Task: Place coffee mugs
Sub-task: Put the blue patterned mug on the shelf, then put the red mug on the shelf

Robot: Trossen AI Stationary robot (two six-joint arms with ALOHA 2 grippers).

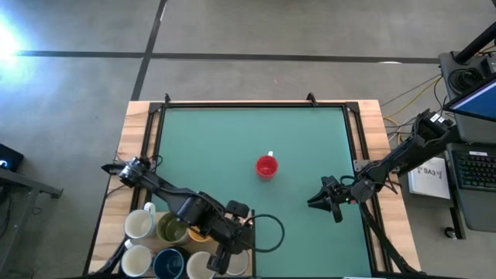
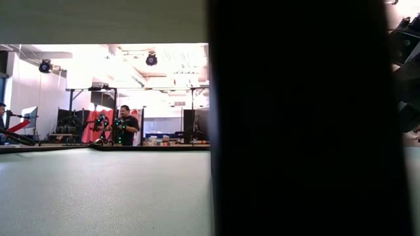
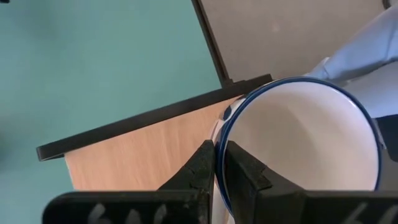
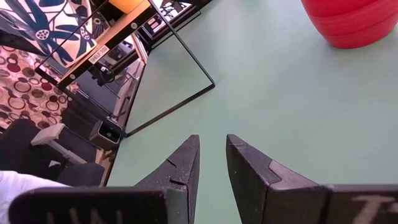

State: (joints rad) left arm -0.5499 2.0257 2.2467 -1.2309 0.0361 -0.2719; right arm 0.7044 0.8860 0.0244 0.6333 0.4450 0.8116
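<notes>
A red mug point(image 1: 266, 166) stands on the green mat point(image 1: 232, 139) near the middle; it also shows in the right wrist view point(image 4: 351, 22). Several mugs cluster at the near left: white point(image 1: 139, 225), olive-green point(image 1: 170, 229), orange point(image 1: 197, 234) partly under my left arm, white point(image 1: 136, 260), dark blue point(image 1: 168, 264) and white point(image 1: 199, 266). My left gripper point(image 1: 223, 254) is among them, shut on a white mug with a blue rim point(image 3: 305, 143). My right gripper point(image 1: 320, 201) point(image 4: 211, 155) is nearly shut and empty, right of the red mug. My left gripper pinches the mug's rim point(image 3: 219, 149) between its two fingers, one finger point(image 3: 244, 171) inside the mug and one point(image 3: 202, 167) outside against the wall. The mug's mouth faces the wrist camera. Whether its base rests on the table I cannot tell.
A black frame point(image 1: 256, 103) edges the mat, with bare wood point(image 3: 143, 149) outside it. A black cable loop point(image 1: 271, 232) lies right of the mug cluster. A dark shape point(image 2: 295, 118) fills much of the low view. A person point(image 2: 126, 124) stands far behind the table.
</notes>
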